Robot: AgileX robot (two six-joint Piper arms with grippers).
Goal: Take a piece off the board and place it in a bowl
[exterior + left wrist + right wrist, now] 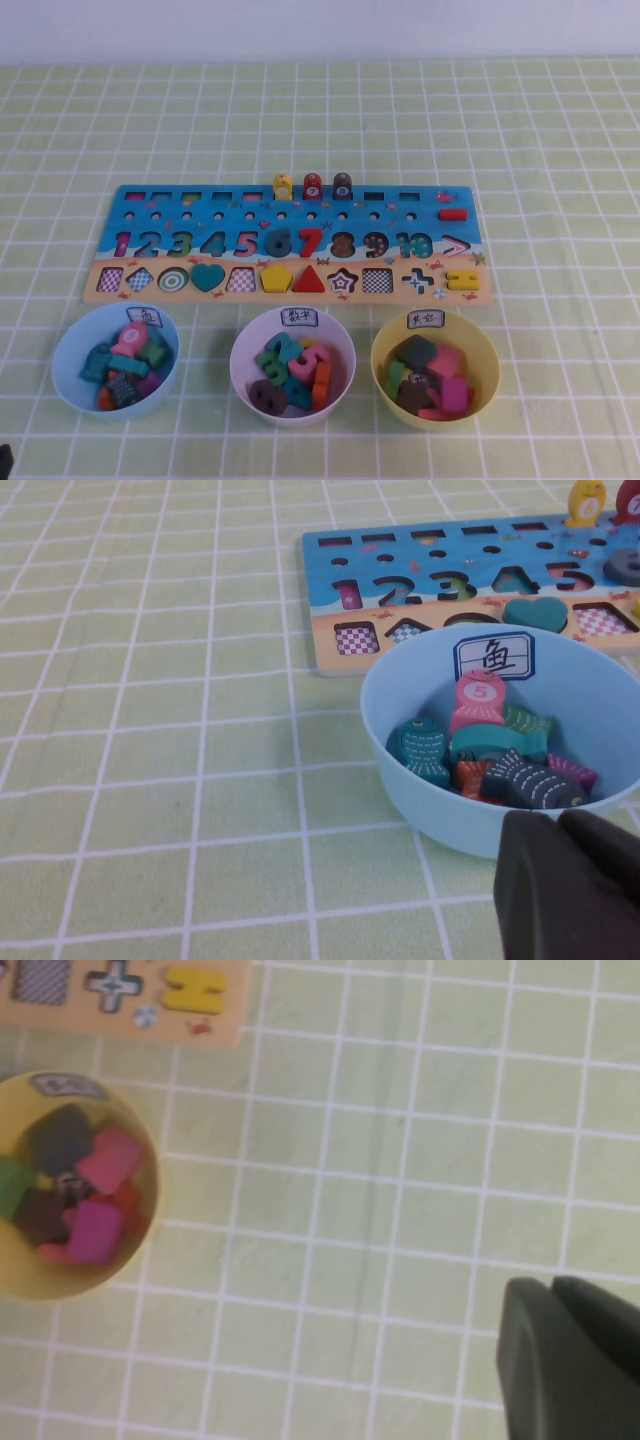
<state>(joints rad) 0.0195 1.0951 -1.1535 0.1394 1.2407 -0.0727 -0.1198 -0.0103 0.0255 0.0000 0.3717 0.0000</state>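
Note:
The yellow equals-sign piece [461,280] lies in its cut-out at the right end of the board's [150,215] tan strip; the right wrist view also shows the piece [193,988]. The yellow bowl [487,352] stands just in front of that end and holds several coloured blocks. Only a bit of my left gripper shows in the high view, at the bottom left corner. My right gripper [550,1282] is shut and empty, over bare cloth to the right of the yellow bowl [30,1285]. My left gripper [557,820] is shut and empty short of the light blue bowl [400,780].
A light blue bowl [70,340] with fish pieces and a pale pink bowl [240,350] with number pieces stand in a row left of the yellow one. Three round-topped pegs [312,186] stand upright along the board's back row. Green checked cloth covers the table.

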